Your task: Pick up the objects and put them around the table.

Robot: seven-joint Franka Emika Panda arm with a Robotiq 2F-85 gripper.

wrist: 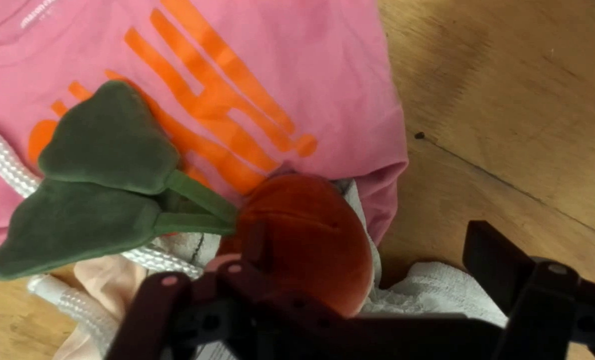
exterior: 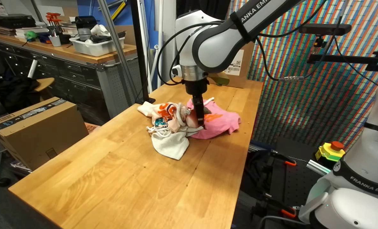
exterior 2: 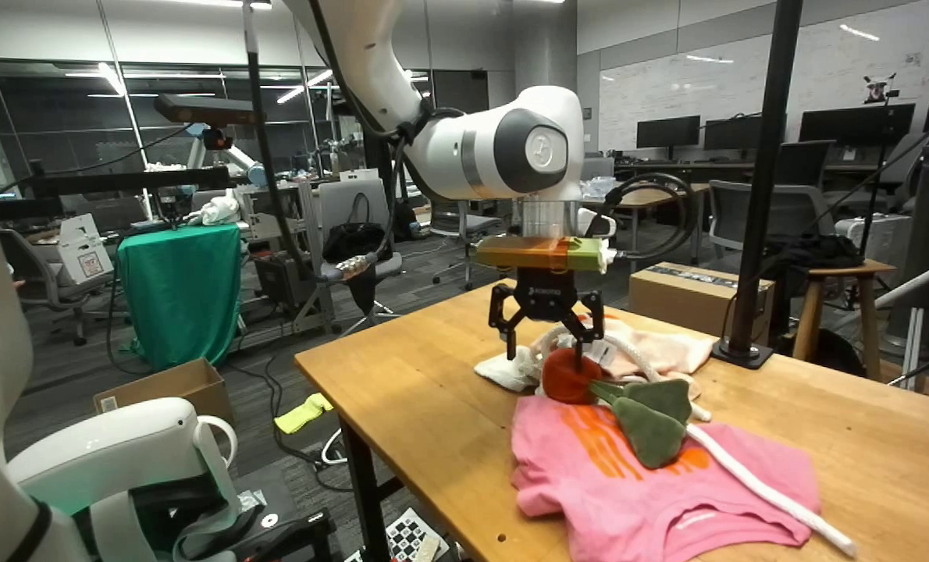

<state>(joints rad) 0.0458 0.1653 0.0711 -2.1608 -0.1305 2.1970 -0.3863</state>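
Crowding the black two-fingered gripper (exterior 2: pixel 545 357), jaws parted: one round red plush (wrist: pixel 310 237), two green fabric leaves (wrist: pixel 107 145) at its wrist-view nine o'clock, one pink printed shirt (wrist: pixel 272 65) at eleven.

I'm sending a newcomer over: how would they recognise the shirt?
Find the wooden table beneath the arm; there lies the shirt, a white cord across it. Bright pink with an orange print, it stands out from the paler cloths beside it.
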